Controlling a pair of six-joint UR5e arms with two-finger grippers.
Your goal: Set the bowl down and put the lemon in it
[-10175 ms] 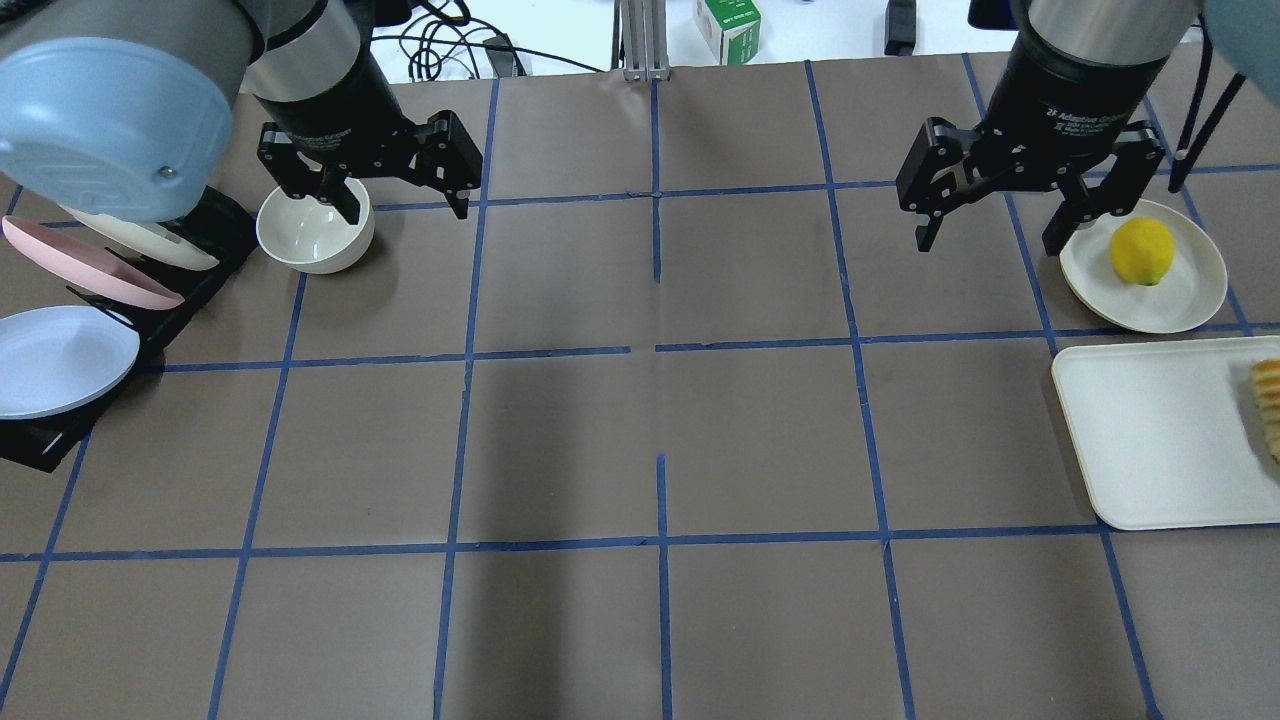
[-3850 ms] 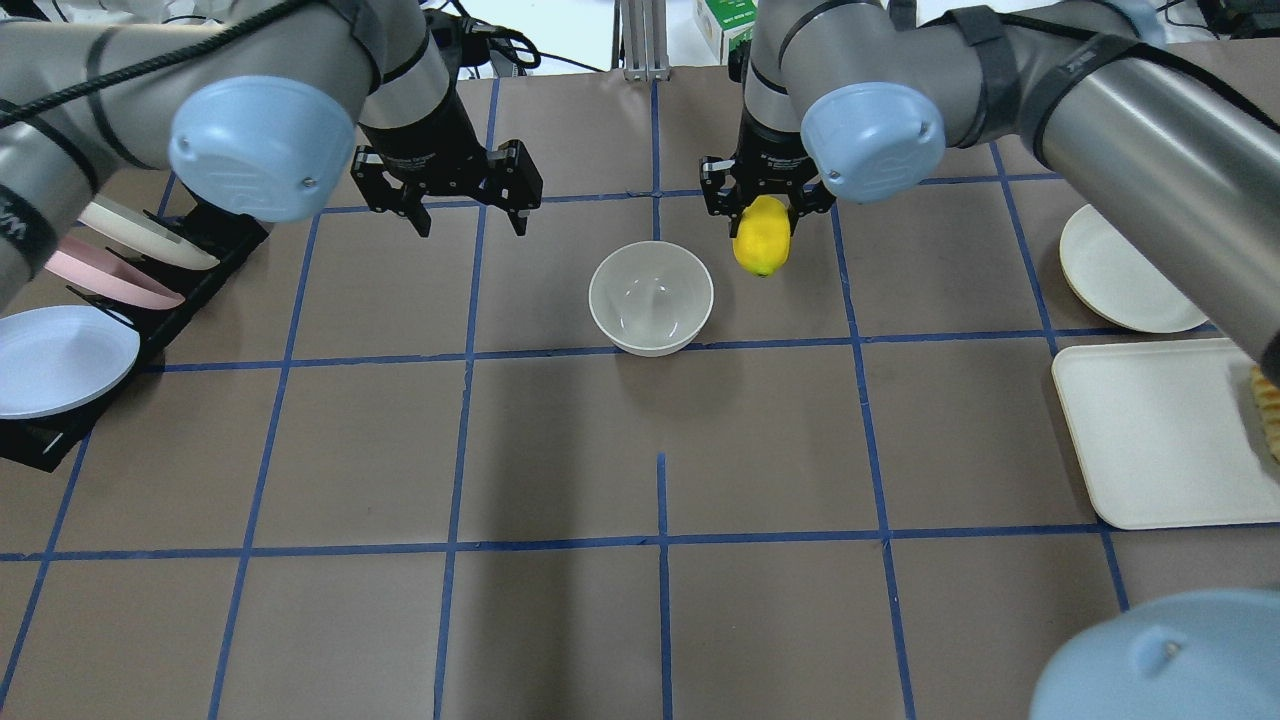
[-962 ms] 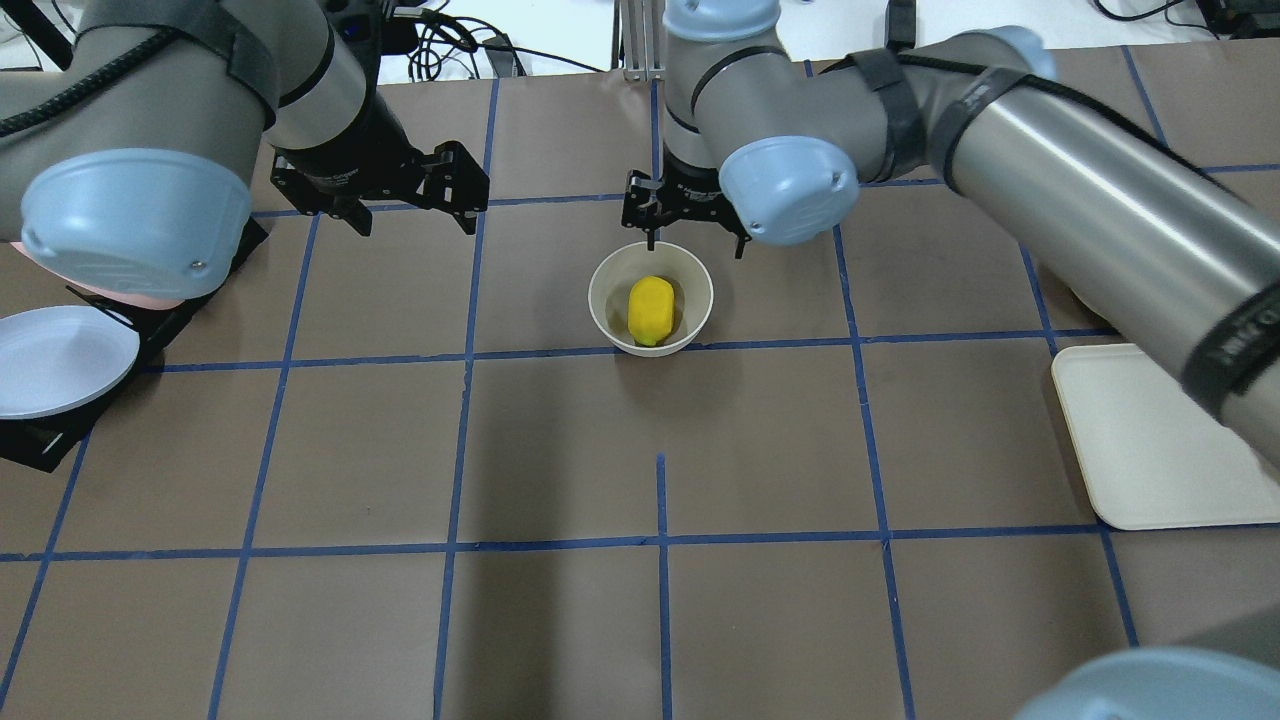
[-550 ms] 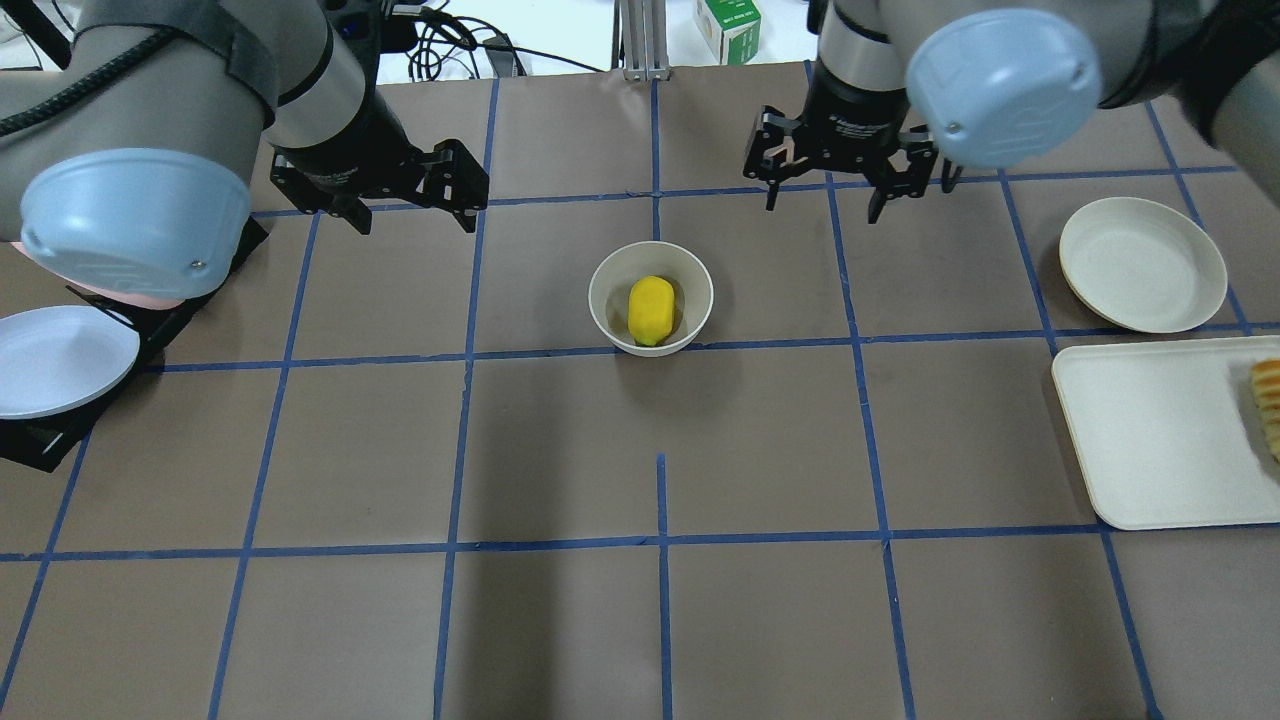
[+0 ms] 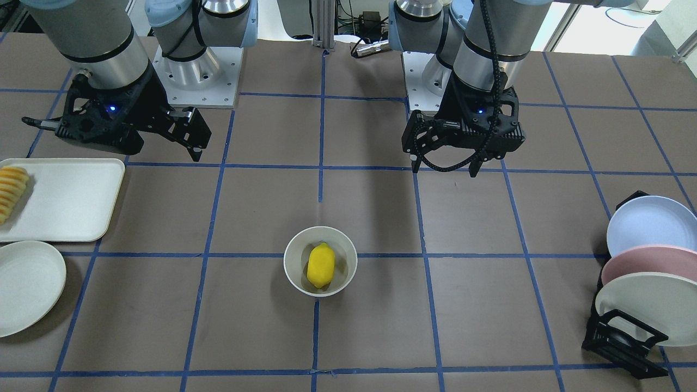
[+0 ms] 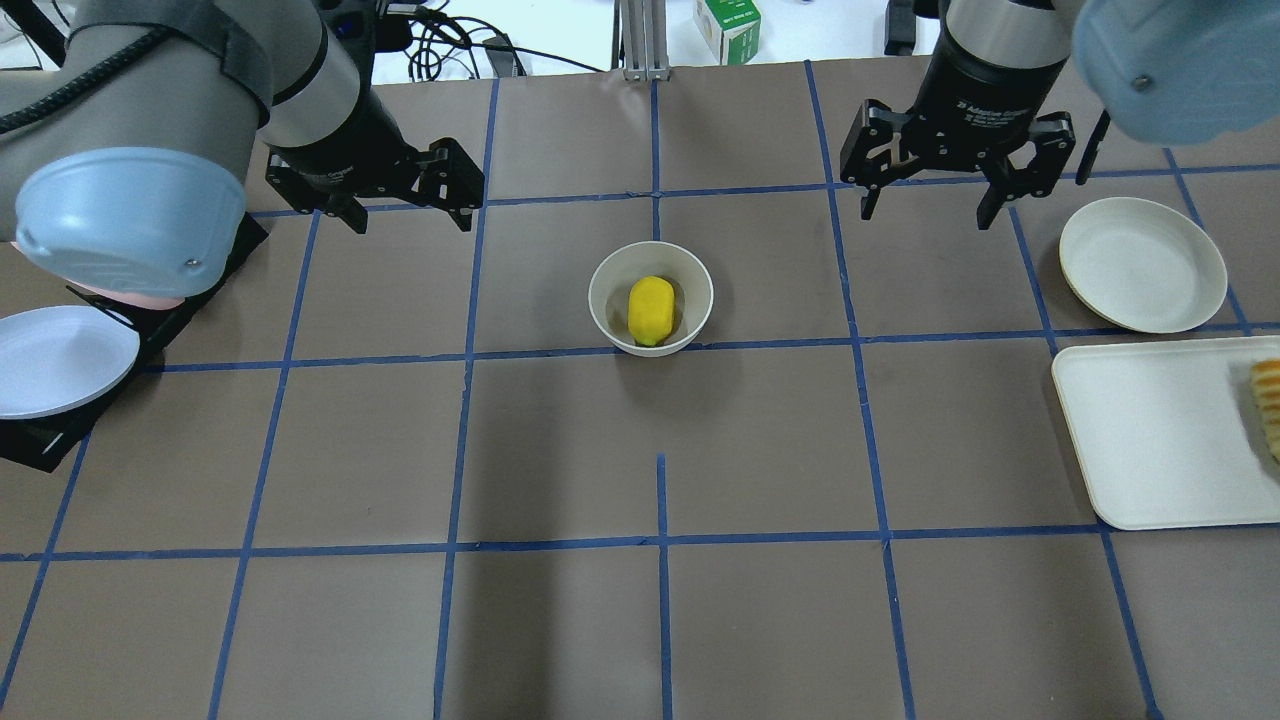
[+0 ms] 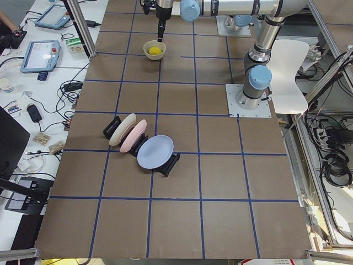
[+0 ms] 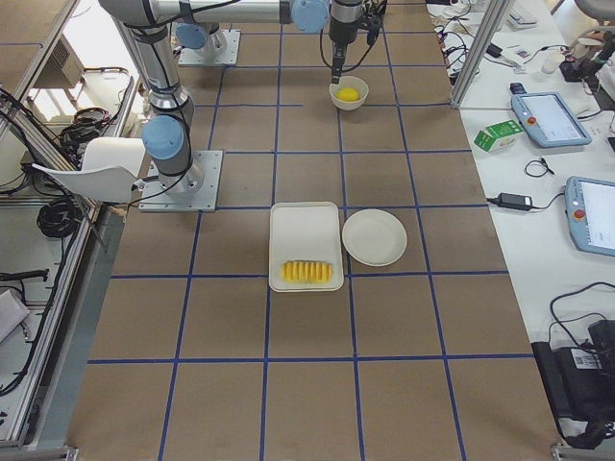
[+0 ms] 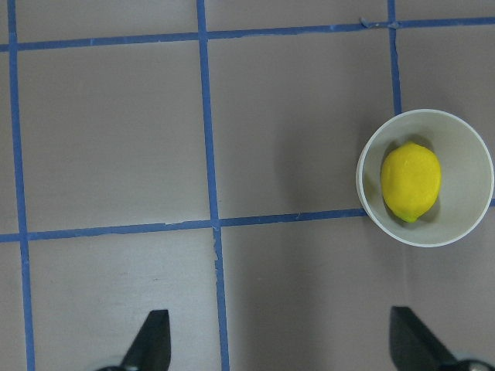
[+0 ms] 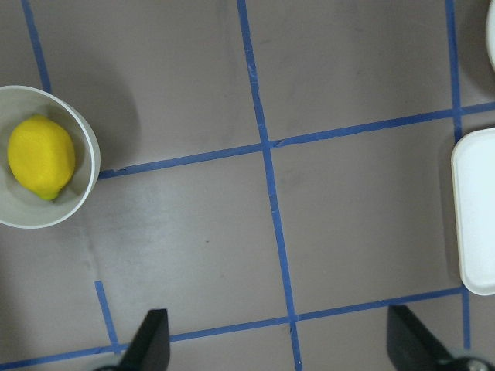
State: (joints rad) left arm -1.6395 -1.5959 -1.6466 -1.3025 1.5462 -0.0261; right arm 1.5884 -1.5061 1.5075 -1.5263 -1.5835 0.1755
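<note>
Between the two end effectors, and lower than both, the lemon (image 6: 651,310) lies on its side in the bottom of the bowl (image 6: 610,285), which stands upright on the table (image 6: 560,450). The task looks complete, so the main risk is disturbance. An arm sweeping low across the middle could clip the bowl's high rim and tip or slide it. If the bowl tilted, its glossy inside would likely let the lemon roll out.

The lemon is small, bright yellow and oval, with pointed ends. It sits near the bowl's middle, with bare wall showing all around it. The bowl is deep, round and off-white.

The left end effector (image 6: 410,205) hangs to one side of the bowl, fingers spread apart and holding nothing. The right end effector (image 6: 925,205) hangs to the other side, likewise spread and empty. Neither touches the bowl. Beyond the right end effector, on the side away from the bowl, sit a shallow off-white plate (image 6: 1143,264) and a white tray (image 6: 1150,430).
</note>
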